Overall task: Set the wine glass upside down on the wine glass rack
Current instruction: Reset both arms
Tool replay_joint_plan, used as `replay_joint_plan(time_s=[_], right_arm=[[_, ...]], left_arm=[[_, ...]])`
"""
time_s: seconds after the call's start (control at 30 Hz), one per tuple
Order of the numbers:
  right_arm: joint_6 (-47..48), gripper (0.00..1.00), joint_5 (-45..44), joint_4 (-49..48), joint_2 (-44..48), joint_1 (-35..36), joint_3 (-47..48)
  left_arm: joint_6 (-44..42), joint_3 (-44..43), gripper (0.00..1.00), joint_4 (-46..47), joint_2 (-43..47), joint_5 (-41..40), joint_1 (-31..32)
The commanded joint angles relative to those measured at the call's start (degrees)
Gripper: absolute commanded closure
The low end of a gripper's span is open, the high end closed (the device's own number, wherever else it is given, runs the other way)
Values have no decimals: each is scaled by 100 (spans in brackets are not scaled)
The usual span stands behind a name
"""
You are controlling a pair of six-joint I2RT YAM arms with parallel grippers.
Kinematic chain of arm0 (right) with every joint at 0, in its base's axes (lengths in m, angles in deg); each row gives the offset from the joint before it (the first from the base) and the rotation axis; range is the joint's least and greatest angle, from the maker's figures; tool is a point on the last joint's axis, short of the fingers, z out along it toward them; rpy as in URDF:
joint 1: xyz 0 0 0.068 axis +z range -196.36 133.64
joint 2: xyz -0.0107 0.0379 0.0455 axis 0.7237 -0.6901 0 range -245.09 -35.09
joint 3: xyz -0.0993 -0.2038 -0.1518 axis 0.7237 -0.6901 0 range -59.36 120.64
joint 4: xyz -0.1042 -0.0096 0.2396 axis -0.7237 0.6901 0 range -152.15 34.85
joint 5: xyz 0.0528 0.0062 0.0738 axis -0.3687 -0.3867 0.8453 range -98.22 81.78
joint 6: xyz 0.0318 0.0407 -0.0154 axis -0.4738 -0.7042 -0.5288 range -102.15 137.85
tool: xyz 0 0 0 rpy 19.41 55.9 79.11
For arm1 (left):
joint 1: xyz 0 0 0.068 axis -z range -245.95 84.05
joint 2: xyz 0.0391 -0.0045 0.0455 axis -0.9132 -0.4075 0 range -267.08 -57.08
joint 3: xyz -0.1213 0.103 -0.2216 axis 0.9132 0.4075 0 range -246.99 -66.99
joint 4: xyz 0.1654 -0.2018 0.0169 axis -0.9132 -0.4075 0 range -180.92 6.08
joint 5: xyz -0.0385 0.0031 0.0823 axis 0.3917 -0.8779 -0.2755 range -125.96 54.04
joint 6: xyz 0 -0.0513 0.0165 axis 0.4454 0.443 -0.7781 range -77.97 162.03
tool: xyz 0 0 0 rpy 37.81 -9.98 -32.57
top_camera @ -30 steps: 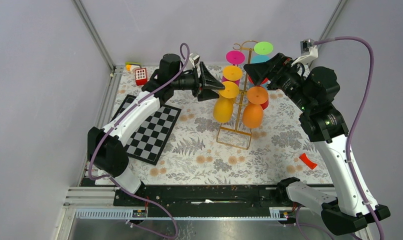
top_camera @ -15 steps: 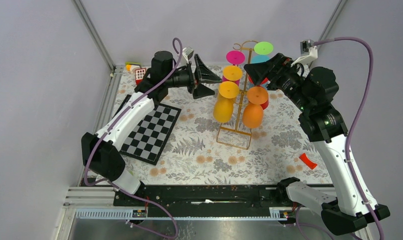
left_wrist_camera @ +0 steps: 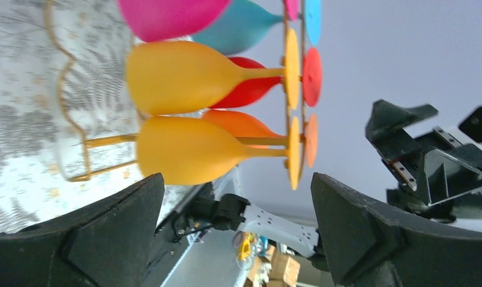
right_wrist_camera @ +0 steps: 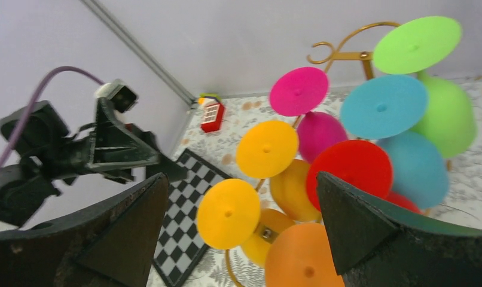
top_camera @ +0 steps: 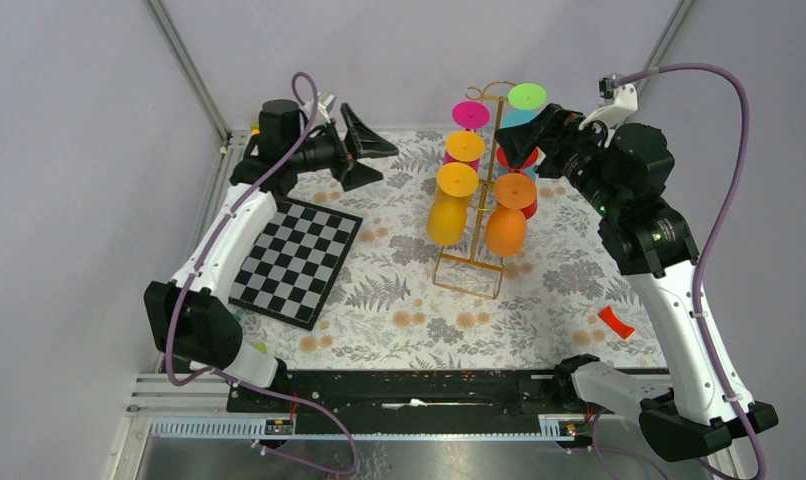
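Observation:
The gold wire wine glass rack (top_camera: 467, 290) stands mid-table with several coloured glasses hanging upside down on it. The lowest front one is a yellow wine glass (top_camera: 446, 218), its round foot on top, hanging free of both grippers. My left gripper (top_camera: 384, 165) is open and empty, well to the left of the rack. In the left wrist view that gripper (left_wrist_camera: 235, 179) faces the yellow wine glass (left_wrist_camera: 191, 158) and the rack (left_wrist_camera: 110, 140) from a distance. My right gripper (top_camera: 519, 145) hovers open beside the rack's upper right. In the right wrist view this gripper (right_wrist_camera: 241, 176) frames the yellow glass's foot (right_wrist_camera: 228, 213) below the rack's top hook (right_wrist_camera: 346, 55).
A chessboard (top_camera: 297, 258) lies on the floral mat (top_camera: 399, 300) under the left arm. A small red piece (top_camera: 615, 322) lies at the right edge. A red keypad toy (right_wrist_camera: 213, 115) sits in the back left corner. Metal frame posts bound the table.
My left gripper opened off the yellow glass's foot and drew back to the left, away from the rack. The glass stays hanging. The right arm stayed at about the same height.

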Motion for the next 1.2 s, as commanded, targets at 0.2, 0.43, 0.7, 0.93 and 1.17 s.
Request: replay_joint_plan(time_s=[0.2,0.43,0.7,0.93,1.17], right_arm=[[1141,0,-1205,684,210,-314,170],[1116,1,-1357,965,345,-824,-136],[949,0,-1455,1028,734,-1351,-1127],[737,0,-1708,825,1093,-1517,-2365],[856,0,-2303,442,1494,-1518,-3667]], left_arm=[[-1589,125,1,-1666,559,-779,-929],[-2305,325,1,-2056,920,-1900,-1056],[-3303,537,1,-2107,1253,-3051,-1063],[-3467,1493,1,-1190,1791,-3512,-1059],[-3560,2310,1,-302,2293,-3876,-1058]])
